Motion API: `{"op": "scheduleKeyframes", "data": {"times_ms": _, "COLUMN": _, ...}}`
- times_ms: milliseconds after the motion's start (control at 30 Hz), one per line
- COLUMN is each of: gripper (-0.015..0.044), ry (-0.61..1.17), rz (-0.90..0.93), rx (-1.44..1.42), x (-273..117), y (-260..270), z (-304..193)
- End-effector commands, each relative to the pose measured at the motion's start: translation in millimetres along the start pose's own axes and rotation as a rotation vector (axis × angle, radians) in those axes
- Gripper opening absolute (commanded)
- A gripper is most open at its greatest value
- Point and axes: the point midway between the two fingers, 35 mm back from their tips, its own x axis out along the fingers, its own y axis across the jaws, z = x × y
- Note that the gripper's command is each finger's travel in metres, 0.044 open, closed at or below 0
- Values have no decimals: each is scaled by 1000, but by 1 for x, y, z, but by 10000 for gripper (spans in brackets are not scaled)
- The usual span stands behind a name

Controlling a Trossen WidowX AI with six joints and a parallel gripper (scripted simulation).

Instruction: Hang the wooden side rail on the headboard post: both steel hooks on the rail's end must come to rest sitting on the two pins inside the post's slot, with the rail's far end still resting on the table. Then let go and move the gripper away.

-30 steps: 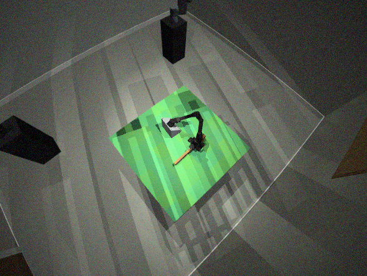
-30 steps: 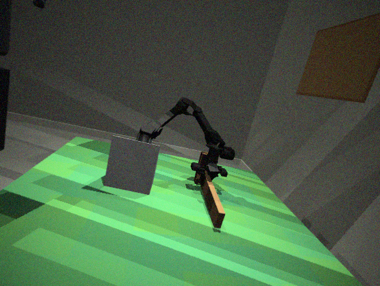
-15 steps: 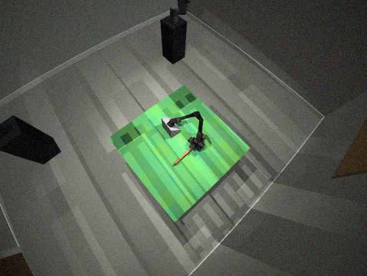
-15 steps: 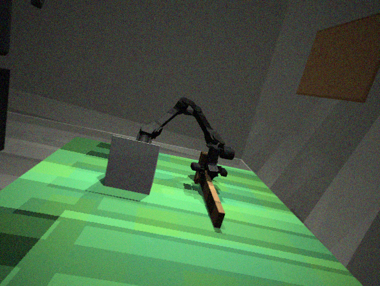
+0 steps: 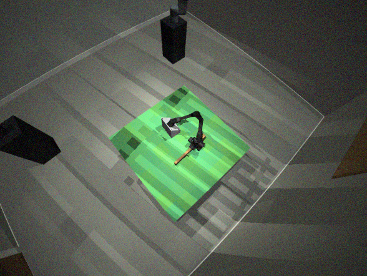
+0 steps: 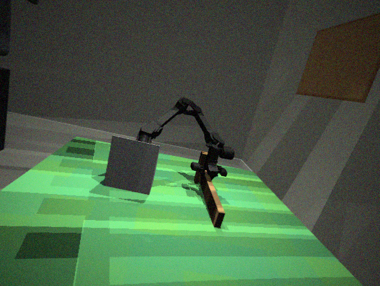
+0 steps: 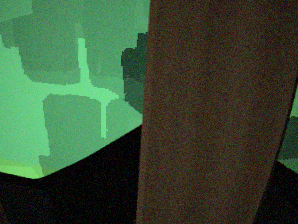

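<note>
The wooden side rail [image 5: 183,156] [image 6: 211,197] runs from my gripper toward the front. Its far end appears to rest on the table in the exterior view. The headboard post [image 5: 204,136] [image 6: 203,157] is the upright wooden piece just behind the gripper. My gripper [image 5: 196,145] [image 6: 210,175] points down over the rail near its post end and is shut on it. In the wrist view, a broad brown wooden surface [image 7: 215,100], apparently the rail, fills the space between the dark fingers. The hooks, pins and slot are hidden or too small to tell, so I cannot tell whether they are engaged.
A grey block [image 5: 168,128] [image 6: 132,166] stands beside the arm's base, to the left of the rail and post. The arm [image 5: 196,114] [image 6: 185,105] arches from there to the gripper. The table top [image 5: 175,200] [image 6: 181,259] is patterned green.
</note>
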Motion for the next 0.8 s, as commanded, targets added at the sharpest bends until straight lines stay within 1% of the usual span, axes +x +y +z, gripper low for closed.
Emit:
{"op": "scheduleKeyframes", "data": {"times_ms": 0, "gripper": 0, "ry": 1, "rz": 12, "rx": 0, "x": -4, "y": 3, "z": -1}}
{"op": "scheduleKeyframes", "data": {"times_ms": 767, "gripper": 0, "ry": 1, "rz": 12, "rx": 0, "x": -4, "y": 4, "z": -3}}
